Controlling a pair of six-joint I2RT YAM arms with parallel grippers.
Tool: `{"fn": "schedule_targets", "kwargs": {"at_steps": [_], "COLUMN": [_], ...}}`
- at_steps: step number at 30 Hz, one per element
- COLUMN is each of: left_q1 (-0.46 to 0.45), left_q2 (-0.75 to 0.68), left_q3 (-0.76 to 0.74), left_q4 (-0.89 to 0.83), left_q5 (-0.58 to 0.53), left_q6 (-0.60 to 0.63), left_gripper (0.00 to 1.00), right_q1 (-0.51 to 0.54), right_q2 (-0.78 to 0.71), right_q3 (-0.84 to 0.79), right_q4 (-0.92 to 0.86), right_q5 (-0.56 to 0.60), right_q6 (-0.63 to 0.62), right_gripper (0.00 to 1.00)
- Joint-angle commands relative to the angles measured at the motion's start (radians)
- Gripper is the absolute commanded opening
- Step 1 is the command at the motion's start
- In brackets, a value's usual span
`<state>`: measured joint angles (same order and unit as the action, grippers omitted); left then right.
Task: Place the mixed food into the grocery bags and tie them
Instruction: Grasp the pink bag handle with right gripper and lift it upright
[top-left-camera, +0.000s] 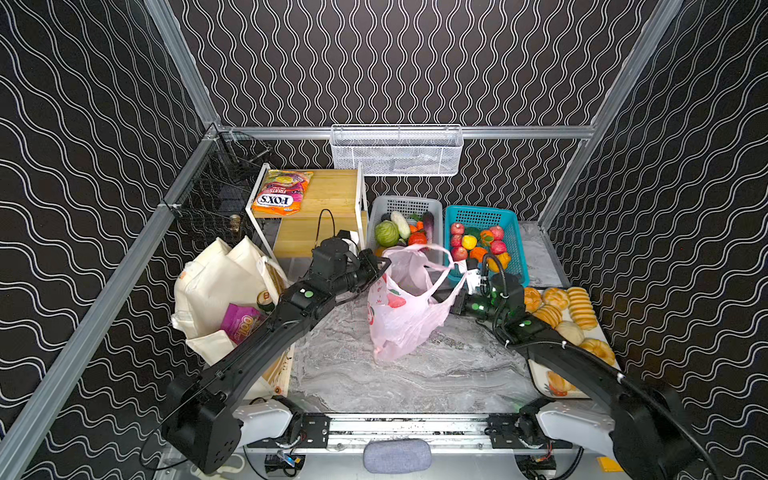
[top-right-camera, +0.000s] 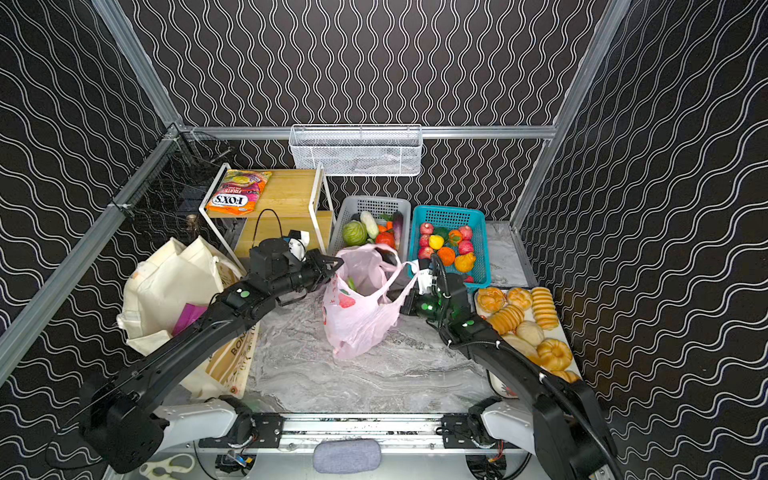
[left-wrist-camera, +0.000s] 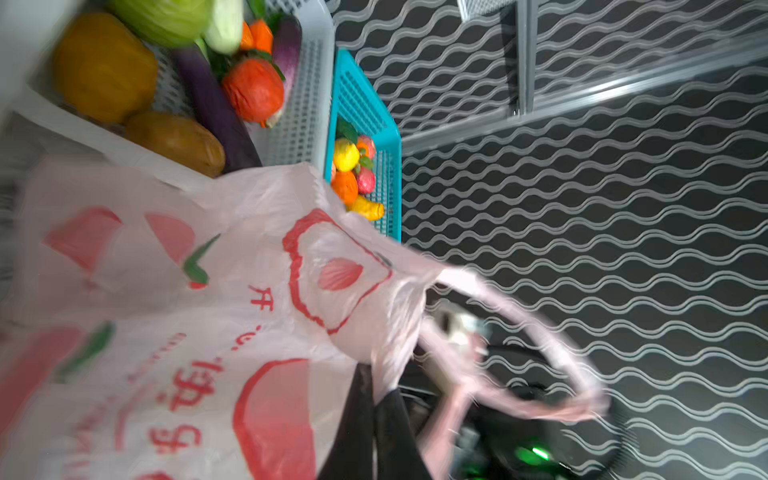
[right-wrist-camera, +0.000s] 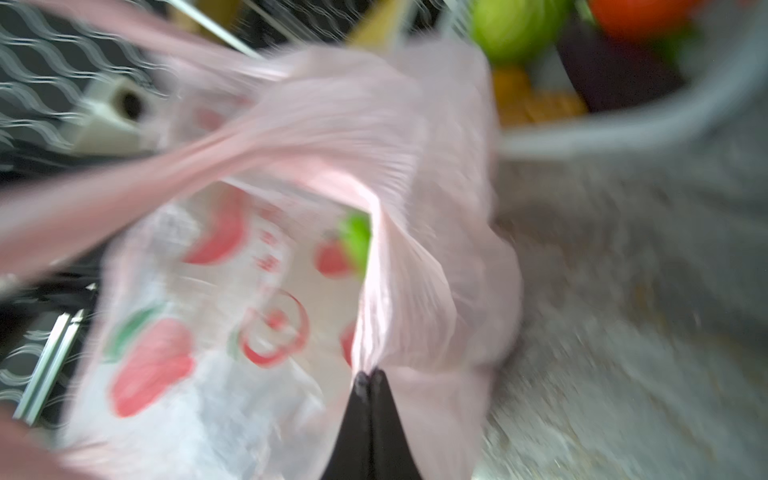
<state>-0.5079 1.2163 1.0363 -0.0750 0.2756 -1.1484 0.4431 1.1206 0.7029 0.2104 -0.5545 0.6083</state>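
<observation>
Walls (top-left-camera: 415, 62): black with white wavy lines
Bench (top-left-camera: 415, 382): grey, like stone
Shelf (top-left-camera: 332, 187): light wood, white frame
Rails (top-left-camera: 519, 132): silver metal

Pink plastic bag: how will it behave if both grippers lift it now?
Likely floppy: the pink bag sags and creases between the left gripper and right gripper, both shut on its thin film. Probably light: only a green item shows inside. The loose handles may swing or snag.
</observation>
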Motion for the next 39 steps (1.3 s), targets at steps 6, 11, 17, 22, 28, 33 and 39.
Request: {"fn": "schedule_targets", "kwargs": {"at_steps": [6,11,17,22,28,33,39], "left_q1": [0.031,0.047,0.062,0.064,0.063,0.064,0.064], "left_q2": [-0.055,-0.084,-0.097,-0.080,-0.053,-0.044,-0.100], "left_q3": [0.024,0.003,-0.027,-0.028,-0.018,-0.001,0.183], "left_q4": [-0.199,-0.228,-0.205,-0.177,-0.143,-0.117,-0.423], "left_q5": [-0.132,-0.149,-0.122,-0.103,-0.062,-0.032,-0.213], "left_q6": [0.058,0.069,0.055,0.050,0.046,0.065,0.212], "left_gripper": [0.00,0.00,0.00,0.00,0.00,0.00,0.00], "right_q1": [-0.073,-0.074,-0.075,-0.075,-0.045,-0.012,-0.012], "right_q2": [0.039,0.036,0.099,0.108,0.168,0.217,0.126], "right_q3": [0.240,0.171,0.116,0.133,0.190,0.273,0.340], "right_q4": [-0.331,-0.237,-0.335,-0.331,-0.381,-0.461,-0.316], "right_q5": [-0.097,-0.062,0.044,-0.038,-0.037,0.046,-0.242], "right_q6": [-0.157,-0.114,-0.111,-0.145,-0.180,-0.233,-0.127], "right_gripper": [0.00,0.00,0.51,0.61,0.57,0.14,0.00]}}
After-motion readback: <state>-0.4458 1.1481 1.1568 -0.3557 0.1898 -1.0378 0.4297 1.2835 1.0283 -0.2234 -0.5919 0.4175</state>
